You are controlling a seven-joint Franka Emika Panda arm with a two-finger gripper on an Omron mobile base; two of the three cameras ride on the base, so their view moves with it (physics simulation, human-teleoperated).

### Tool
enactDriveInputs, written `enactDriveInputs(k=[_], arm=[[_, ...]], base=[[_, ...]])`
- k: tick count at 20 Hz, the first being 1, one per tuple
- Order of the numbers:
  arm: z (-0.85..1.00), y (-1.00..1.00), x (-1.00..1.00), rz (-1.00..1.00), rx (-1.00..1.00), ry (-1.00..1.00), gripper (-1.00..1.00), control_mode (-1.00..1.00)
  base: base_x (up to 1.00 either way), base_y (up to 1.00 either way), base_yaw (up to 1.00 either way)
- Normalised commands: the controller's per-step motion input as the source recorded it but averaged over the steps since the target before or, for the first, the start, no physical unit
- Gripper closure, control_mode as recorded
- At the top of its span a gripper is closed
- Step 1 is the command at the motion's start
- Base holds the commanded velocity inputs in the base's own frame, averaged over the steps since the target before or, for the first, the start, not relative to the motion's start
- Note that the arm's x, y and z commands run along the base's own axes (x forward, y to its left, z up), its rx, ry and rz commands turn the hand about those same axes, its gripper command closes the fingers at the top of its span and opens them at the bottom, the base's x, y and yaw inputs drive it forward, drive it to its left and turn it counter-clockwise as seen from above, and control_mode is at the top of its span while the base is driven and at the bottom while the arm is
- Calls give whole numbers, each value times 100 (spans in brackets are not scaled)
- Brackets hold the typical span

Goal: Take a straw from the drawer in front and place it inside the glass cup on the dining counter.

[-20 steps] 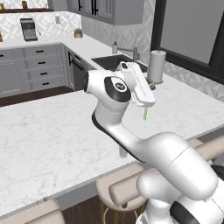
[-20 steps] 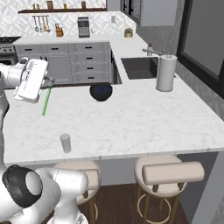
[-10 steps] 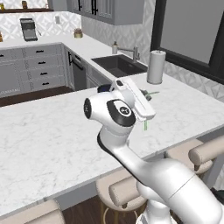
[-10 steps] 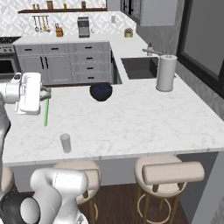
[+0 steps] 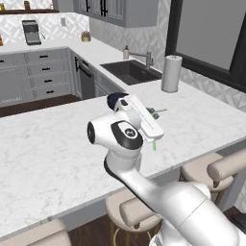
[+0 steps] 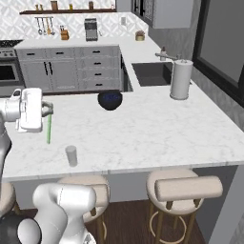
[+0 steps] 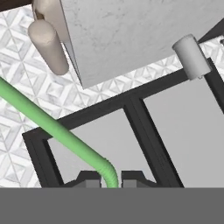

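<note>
At left centre of the right base view, the gripper (image 6: 47,110) is clenched on the straw (image 6: 48,128), which hangs above the counter (image 6: 143,133), up and left of the cup (image 6: 71,156). The straw looks light, thin, bendable and slippery; the pinch sits near its bent tip.

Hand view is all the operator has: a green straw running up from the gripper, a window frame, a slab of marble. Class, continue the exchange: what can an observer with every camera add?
Operator: Where is the glass cup?
Observer: The glass cup stands near the front edge of the dining counter, below and right of the straw in the right base view.
Operator: Is the straw over the cup?
Observer: Not yet; it hangs to one side, above bare marble.
Operator: Anything else nearby?
Observer: A dark blue bowl sits farther back, a paper towel roll by the sink.
</note>
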Motion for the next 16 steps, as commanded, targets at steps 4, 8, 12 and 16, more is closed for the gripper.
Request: enactDriveInputs(k=[4,8,12,16], arm=[[-40,0,8,0,-3,0,100,-100],[-33,0,25,0,-2,-1,100,-100],[-18,0,40,0,0,-2,100,-100],[-15,0,38,0,0,0,100,-100]], base=[[0,0,0],[0,0,0],[0,0,0],[0,0,0]])
